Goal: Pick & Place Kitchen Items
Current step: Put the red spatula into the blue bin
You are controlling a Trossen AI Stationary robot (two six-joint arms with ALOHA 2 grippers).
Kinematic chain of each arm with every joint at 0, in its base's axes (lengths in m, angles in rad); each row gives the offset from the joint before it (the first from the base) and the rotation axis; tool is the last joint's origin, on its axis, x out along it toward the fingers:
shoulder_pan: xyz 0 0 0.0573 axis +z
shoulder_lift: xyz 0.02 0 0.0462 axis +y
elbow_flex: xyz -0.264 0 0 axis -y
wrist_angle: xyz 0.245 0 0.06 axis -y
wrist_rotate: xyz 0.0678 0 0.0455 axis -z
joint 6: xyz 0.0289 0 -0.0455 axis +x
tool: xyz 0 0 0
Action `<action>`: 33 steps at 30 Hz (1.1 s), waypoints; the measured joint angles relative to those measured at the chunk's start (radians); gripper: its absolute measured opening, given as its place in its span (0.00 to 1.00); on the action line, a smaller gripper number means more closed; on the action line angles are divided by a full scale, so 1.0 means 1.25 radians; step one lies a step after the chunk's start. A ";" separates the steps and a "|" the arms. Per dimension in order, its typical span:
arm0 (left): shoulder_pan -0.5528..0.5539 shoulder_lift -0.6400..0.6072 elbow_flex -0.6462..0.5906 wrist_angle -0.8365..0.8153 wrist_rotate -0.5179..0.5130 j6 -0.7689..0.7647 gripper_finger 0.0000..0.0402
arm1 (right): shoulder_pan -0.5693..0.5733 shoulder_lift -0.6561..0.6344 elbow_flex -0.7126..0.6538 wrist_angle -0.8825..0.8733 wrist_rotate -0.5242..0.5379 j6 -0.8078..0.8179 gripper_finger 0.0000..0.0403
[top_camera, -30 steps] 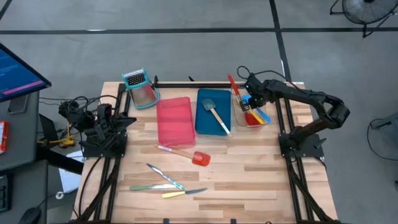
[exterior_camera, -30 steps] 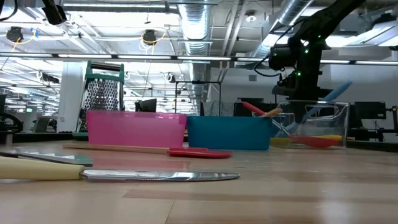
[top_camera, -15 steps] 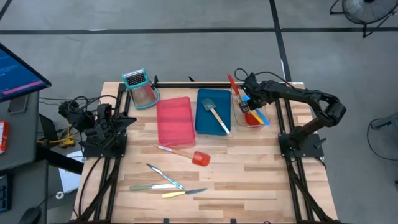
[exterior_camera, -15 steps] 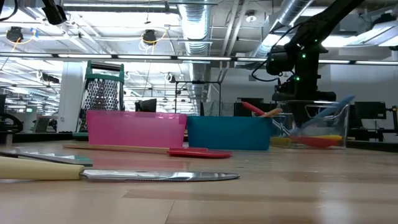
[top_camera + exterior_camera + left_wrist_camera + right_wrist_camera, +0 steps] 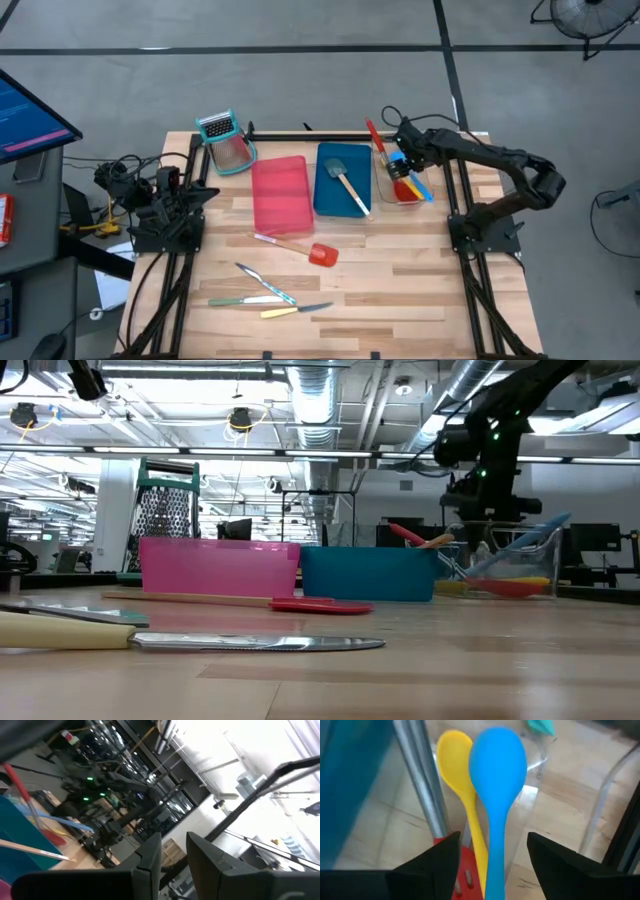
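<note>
Blue spoon (image 5: 496, 780) and yellow spoon (image 5: 457, 770) lying in clear tray (image 5: 400, 180) with long red spoon (image 5: 378, 142), right gripper (image 5: 402, 160) just above, fingers spread, gripping nothing. Grey spatula (image 5: 345, 182) in blue tray (image 5: 325, 195), pink tray (image 5: 278, 193) beside. Red spatula (image 5: 300, 246) and knives (image 5: 268, 298) loose on table (image 5: 400, 290). Left gripper (image 5: 172, 851) parked at table's left edge, fingers apart.

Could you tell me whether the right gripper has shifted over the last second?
Barely: the right gripper stays above the clear tray, rising slightly as its fingers open.
</note>
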 joint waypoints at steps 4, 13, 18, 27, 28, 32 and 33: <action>0.000 0.000 0.000 0.001 -0.015 0.000 0.19 | 0.002 -0.069 0.001 -0.023 -0.005 0.004 0.54; 0.000 0.000 0.000 0.001 -0.012 0.015 0.26 | 0.048 -0.224 0.001 -0.053 -0.021 0.053 0.49; 0.000 0.000 0.000 0.001 -0.009 0.015 0.31 | 0.058 -0.262 0.001 -0.053 -0.017 0.070 0.50; 0.000 0.000 0.000 0.001 -0.004 0.014 0.34 | 0.084 -0.300 0.022 -0.061 -0.026 0.078 0.50; 0.000 0.000 0.000 0.002 -0.004 0.014 0.34 | 0.092 -0.302 0.031 -0.060 -0.032 0.075 0.49; 0.000 0.000 0.000 0.001 -0.004 0.014 0.34 | 0.147 -0.305 0.086 -0.047 -0.099 0.047 0.48; 0.000 0.000 0.000 0.001 -0.004 0.014 0.34 | 0.169 -0.305 0.102 -0.047 -0.110 0.045 0.48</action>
